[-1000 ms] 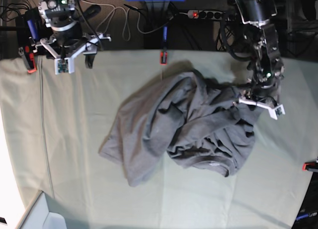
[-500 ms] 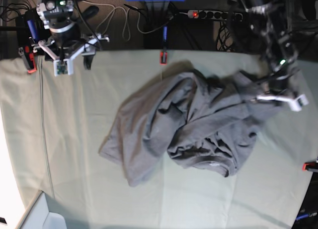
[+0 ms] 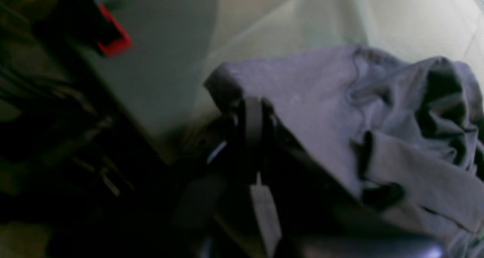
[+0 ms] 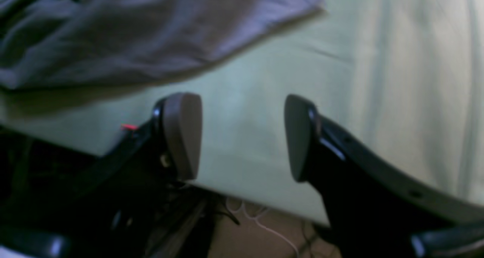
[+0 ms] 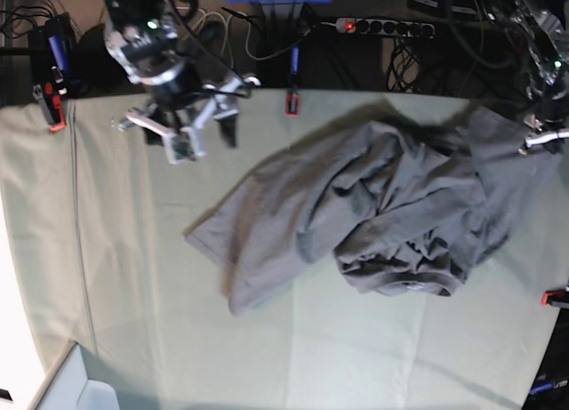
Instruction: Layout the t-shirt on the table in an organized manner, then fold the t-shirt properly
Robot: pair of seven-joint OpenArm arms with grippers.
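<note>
Green table (image 5: 133, 277), grey t-shirt (image 5: 356, 205), no legible writing

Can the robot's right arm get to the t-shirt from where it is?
Probably yes. The right gripper hangs open above bare table, and nothing lies between it and the t-shirt.

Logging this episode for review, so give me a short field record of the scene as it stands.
t-shirt: dark grey, crumpled, not laid flat
table: pale green cloth cover
left end effector: shut on the t-shirt's edge, near the table's side
right end effector: open, empty, above the table's far edge
clamp: red, far edge
</note>
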